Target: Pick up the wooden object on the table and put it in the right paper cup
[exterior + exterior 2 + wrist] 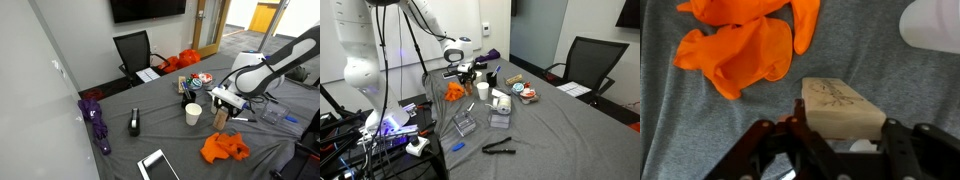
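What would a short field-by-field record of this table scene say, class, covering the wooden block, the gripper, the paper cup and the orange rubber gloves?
surface: grey cloth-covered table
target: pale wooden block, dark drawing on its side face
gripper: black gripper, fingers on either side of the block; grip contact unclear
cup: white paper cup, upright beside the block
clutter: crumpled orange rubber gloves, apart from the block
task state: block not yet in a cup

Pale wooden block point(845, 110) (drawing on side) near white paper cup point(193, 114)
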You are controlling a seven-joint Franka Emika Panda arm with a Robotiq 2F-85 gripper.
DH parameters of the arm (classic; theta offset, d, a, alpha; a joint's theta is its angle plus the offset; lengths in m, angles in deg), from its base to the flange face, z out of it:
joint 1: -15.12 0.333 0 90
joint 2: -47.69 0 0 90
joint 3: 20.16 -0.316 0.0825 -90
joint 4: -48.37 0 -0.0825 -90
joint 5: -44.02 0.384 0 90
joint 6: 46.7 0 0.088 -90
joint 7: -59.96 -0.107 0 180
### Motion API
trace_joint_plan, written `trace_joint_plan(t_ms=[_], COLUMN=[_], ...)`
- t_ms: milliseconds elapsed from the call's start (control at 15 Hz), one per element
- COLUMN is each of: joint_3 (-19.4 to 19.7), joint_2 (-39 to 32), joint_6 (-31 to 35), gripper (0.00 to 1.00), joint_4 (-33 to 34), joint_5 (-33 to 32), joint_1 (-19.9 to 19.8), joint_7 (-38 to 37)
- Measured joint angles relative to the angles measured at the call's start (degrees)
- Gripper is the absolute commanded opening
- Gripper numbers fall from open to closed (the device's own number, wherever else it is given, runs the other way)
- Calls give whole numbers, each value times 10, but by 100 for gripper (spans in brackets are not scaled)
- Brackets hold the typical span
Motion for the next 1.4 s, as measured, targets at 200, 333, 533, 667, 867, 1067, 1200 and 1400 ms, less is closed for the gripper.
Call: trace_joint_plan(t_ms=[200, 333, 533, 667, 867, 1067, 1200, 1400], joint_3=[0, 0, 2, 3, 5, 6, 6, 6], joint_2=[0, 0, 0, 3, 16, 36, 52, 83], joint_6=[0, 0, 0, 0, -1, -2, -6, -36], gripper=[31, 31, 31, 31, 31, 31, 31, 31], joint_4=[0, 0, 1, 1, 1, 1, 1, 4], joint_5=[-2, -4, -19, -29, -45, -48, -48, -41], joint_1=[0, 0, 4, 7, 8, 7, 7, 5], joint_7=[0, -1, -15, -26, -43, -47, -47, -50])
